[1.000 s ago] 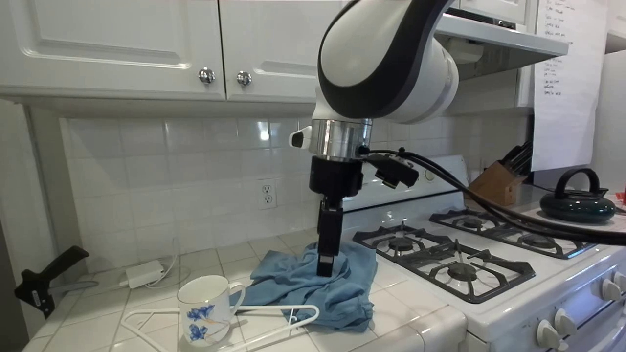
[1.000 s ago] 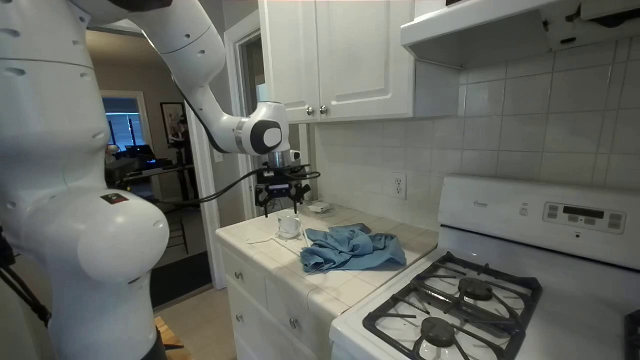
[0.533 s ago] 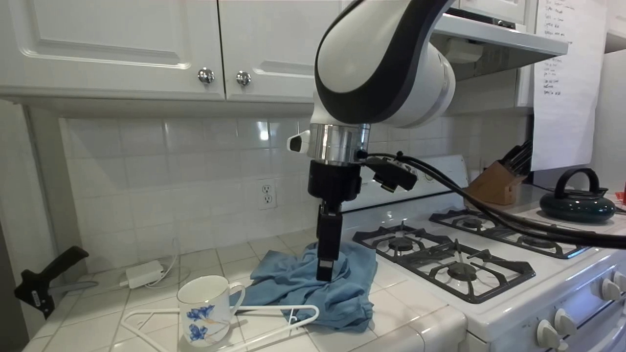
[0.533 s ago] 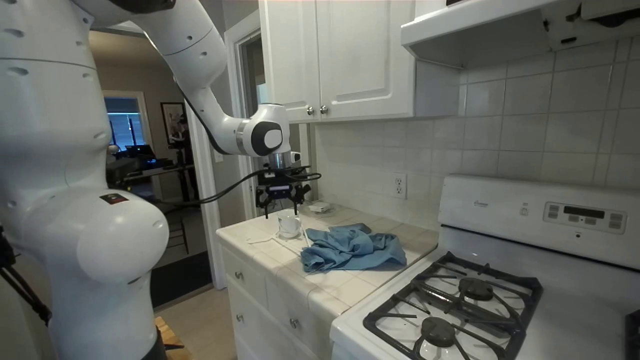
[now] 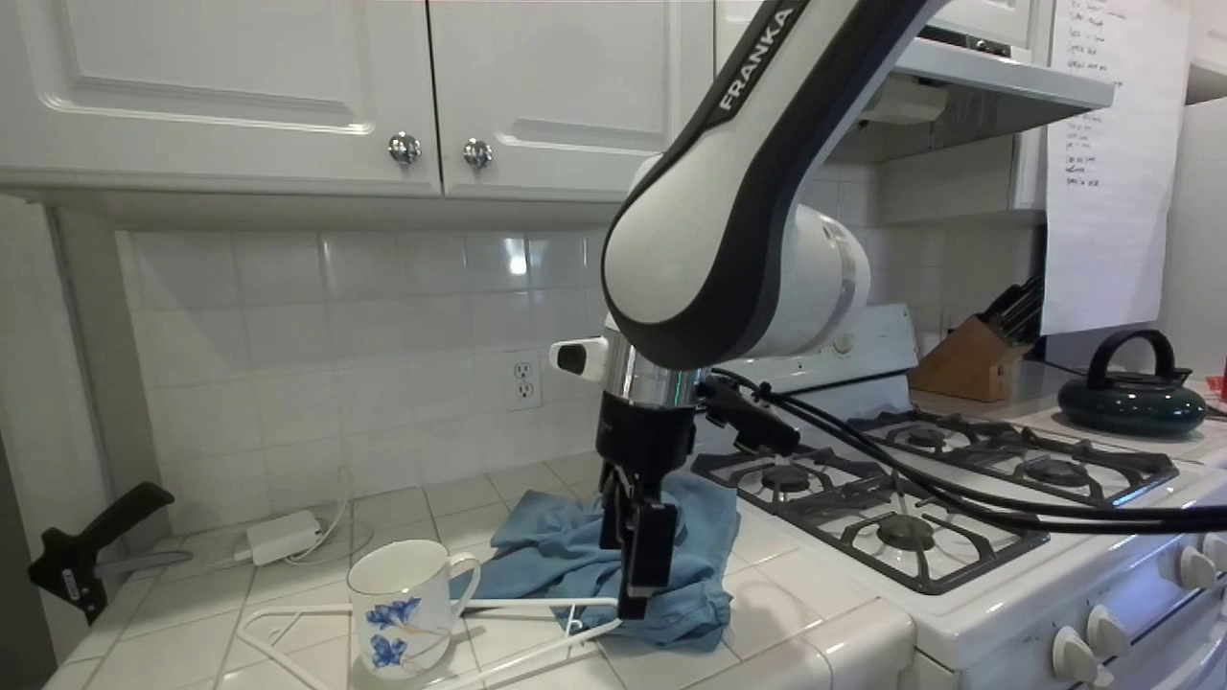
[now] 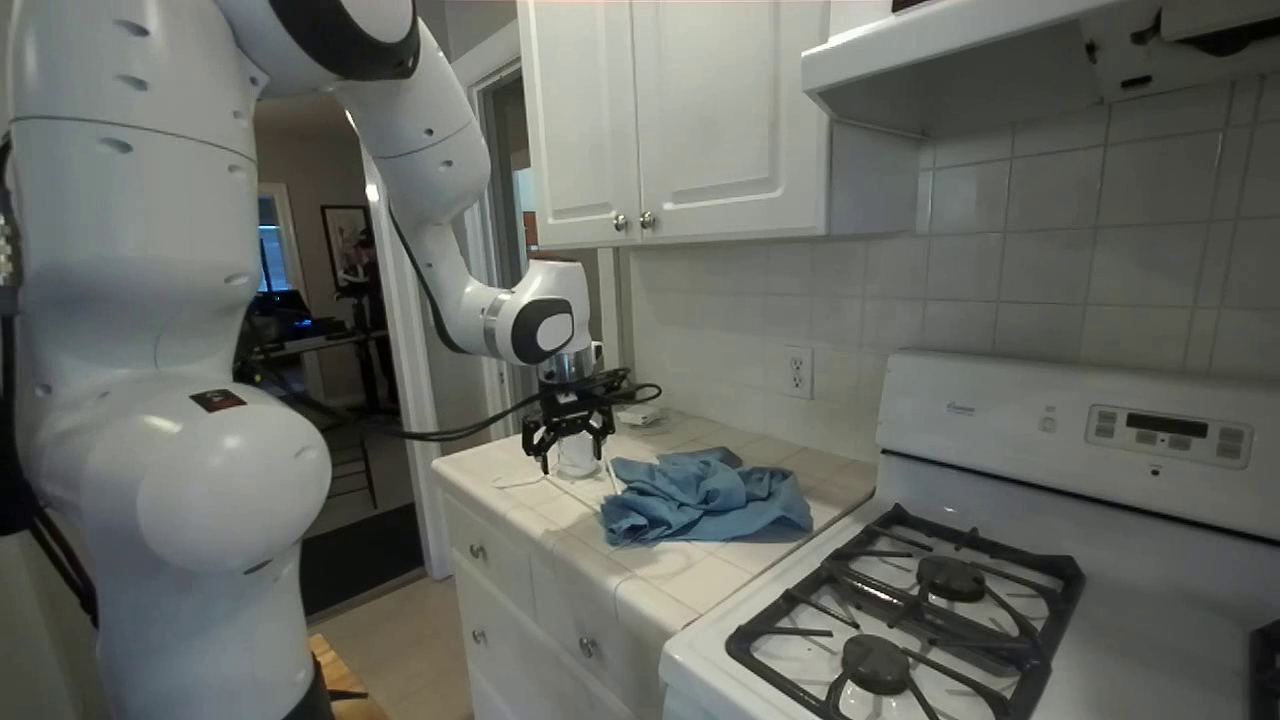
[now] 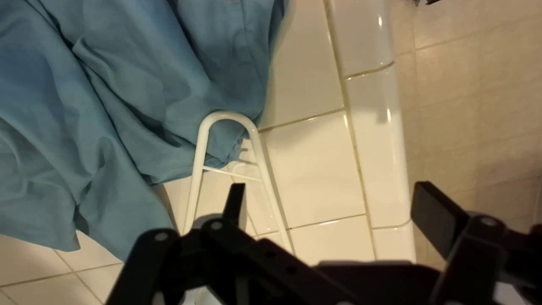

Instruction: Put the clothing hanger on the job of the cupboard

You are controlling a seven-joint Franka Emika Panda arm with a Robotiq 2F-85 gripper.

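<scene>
The end effector (image 7: pixel 332 212), fingers (image 7: pixel 434 216) spread wide, holds nothing; the white hanger (image 7: pixel 195 182) lies on the bench (image 7: pixel 313 169) near its tips. Above, the arm (image 5: pixel 709 216) reads FRANKA; farther off, handwriting on paper (image 5: pixel 1112 211) is illegible.

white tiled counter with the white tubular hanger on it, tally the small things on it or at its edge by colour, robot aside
White: 3 (white mug with blue flowers, white tubular hanger, white box with a cable)
Blue: 1 (crumpled blue cloth)
Black: 1 (black long-handled tool)
Total: 5
</scene>
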